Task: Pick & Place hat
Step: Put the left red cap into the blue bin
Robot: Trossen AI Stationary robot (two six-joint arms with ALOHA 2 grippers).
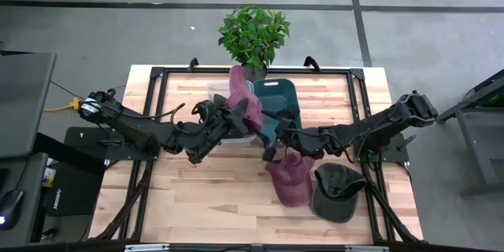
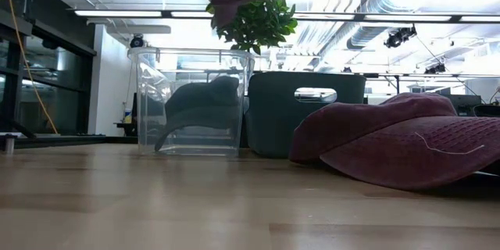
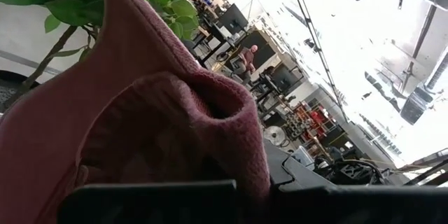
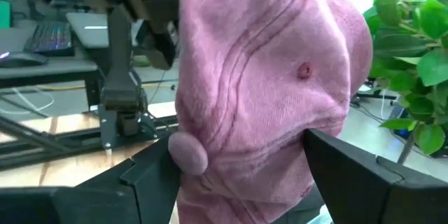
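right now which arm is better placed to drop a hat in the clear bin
Left. Its gripper is shut on a maroon hat hanging right over the clear bin. The right gripper is open by that same hat, holding nothing.

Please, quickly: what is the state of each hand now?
Left hand: closed, holding a maroon hat above the clear bin.
Right hand: open, holding nothing.
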